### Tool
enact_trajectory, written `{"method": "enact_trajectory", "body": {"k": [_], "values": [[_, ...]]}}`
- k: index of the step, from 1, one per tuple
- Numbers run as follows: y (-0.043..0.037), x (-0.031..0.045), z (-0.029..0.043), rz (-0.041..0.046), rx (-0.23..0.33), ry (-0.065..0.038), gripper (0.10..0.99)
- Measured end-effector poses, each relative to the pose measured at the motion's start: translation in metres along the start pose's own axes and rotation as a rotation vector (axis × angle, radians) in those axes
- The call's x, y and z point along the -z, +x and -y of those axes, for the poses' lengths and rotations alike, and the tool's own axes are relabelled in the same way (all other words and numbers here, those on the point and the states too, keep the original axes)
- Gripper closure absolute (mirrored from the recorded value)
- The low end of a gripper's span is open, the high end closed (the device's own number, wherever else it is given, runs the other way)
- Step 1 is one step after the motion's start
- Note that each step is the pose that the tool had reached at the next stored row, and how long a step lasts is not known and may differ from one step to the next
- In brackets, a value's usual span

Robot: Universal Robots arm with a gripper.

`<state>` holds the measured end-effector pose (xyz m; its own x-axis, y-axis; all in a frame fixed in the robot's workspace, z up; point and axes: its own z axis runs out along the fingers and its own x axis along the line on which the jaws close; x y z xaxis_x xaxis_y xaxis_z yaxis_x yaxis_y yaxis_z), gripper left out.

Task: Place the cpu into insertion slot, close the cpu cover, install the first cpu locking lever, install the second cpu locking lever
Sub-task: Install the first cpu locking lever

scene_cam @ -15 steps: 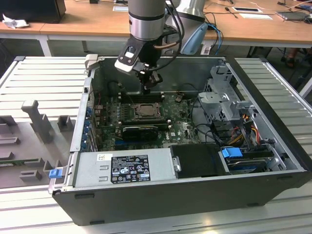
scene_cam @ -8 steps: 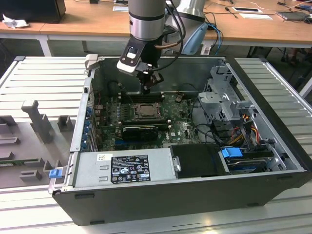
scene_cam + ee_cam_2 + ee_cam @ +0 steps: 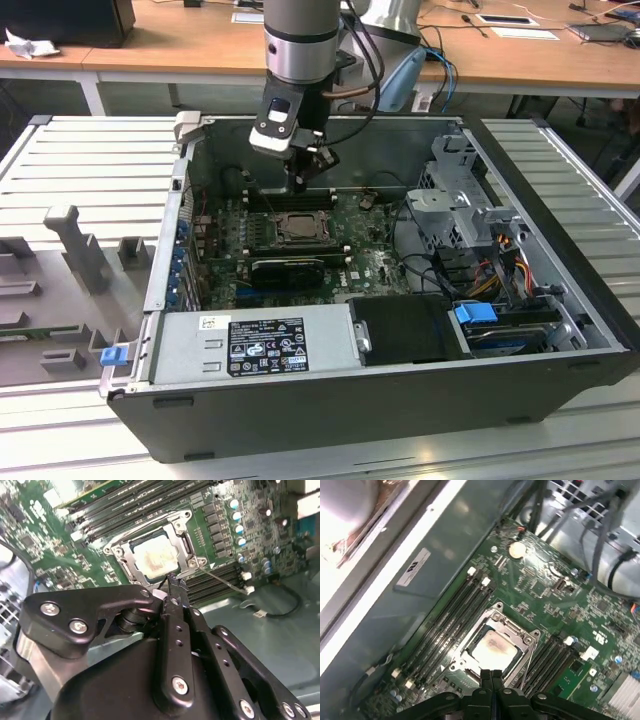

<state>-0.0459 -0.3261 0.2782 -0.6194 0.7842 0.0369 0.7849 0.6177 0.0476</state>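
Black metal gripper [image 3: 491,674] closed at the edge of the CPU socket.

Its fingertips [image 3: 172,582] are pressed together with no gap between them; whether anything thin is pinched there cannot be told. Just beyond the tips, the small square cpu [image 3: 492,647] with a pale silver-grey top lies seated in the dark-framed insertion slot [image 3: 281,238]. The thin silvery cpu cover [image 3: 512,625] lies flat around it, the chip showing through its window. A thin silvery wire lever [image 3: 222,580] runs out from the cover's corner, close beside the tips. Long black memory slots [image 3: 445,625] flank the socket on the green motherboard [image 3: 545,585]. Far from the gripper [image 3: 305,175], a grey metal power supply box [image 3: 330,330] bears a black-and-white printed label [image 3: 267,345]. A white sticker [image 3: 413,567] sits on the case wall.
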Motion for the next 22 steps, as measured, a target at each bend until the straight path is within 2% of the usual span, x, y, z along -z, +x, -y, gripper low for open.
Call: {"method": "enact_trajectory", "body": {"k": [1,4,11,14,22], "values": [[0.0,-0.0001,0.0,-0.0025,0.05,0.002,0.98],[0.0,-0.0001,0.0,-0.0067,0.139,0.005,0.98],[0.0,-0.0002,0.0,-0.0136,0.285,0.011,0.98],[0.0,-0.0002,0.0,-0.0153,0.32,0.012,0.98],[0.0,-0.0002,0.0,-0.0174,0.369,0.014,0.98]]}}
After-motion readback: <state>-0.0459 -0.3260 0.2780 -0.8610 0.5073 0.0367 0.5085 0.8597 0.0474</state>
